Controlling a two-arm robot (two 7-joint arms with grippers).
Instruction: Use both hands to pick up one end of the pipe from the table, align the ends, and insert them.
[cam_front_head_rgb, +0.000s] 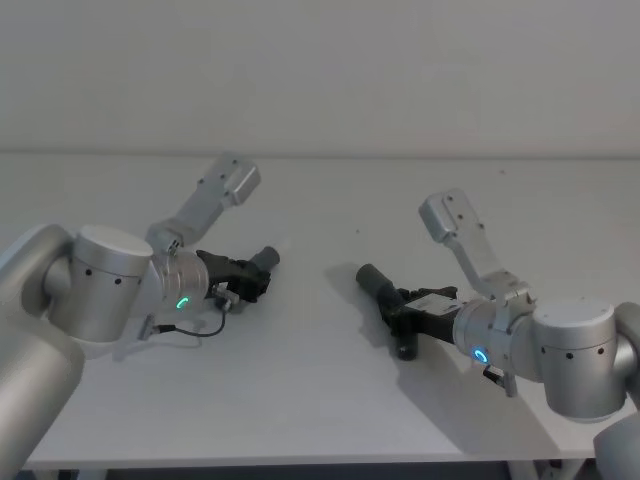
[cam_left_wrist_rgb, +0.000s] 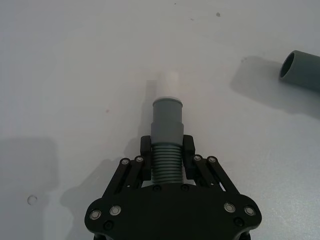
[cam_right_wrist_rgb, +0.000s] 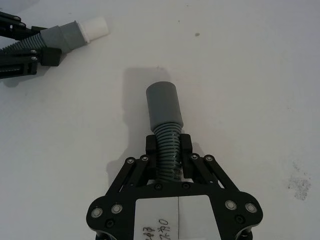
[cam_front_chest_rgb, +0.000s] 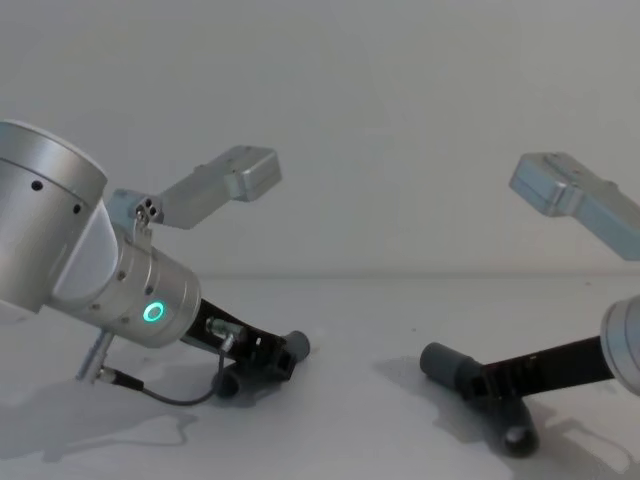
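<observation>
The pipe is in two dark grey pieces, about a hand's width apart on the white table (cam_front_head_rgb: 320, 410). My left gripper (cam_left_wrist_rgb: 167, 147) is shut on the ribbed body of one piece, whose smooth collar (cam_left_wrist_rgb: 167, 117) ends in a white tip (cam_left_wrist_rgb: 169, 82) pointing toward the middle. In the head view this left gripper (cam_front_head_rgb: 248, 278) sits left of centre. My right gripper (cam_right_wrist_rgb: 168, 145) is shut on the ribbed body of the other piece, its plain grey collar (cam_right_wrist_rgb: 163, 105) pointing toward the left piece (cam_right_wrist_rgb: 75, 34). From the head, the right gripper (cam_front_head_rgb: 400, 305) and its collar (cam_front_head_rgb: 373, 278) lie right of centre.
A thin black cable (cam_front_head_rgb: 195, 330) hangs in a loop beside the left arm. The right piece's bent lower end (cam_front_chest_rgb: 518, 437) hangs close to the tabletop. A pale wall stands behind the table's far edge.
</observation>
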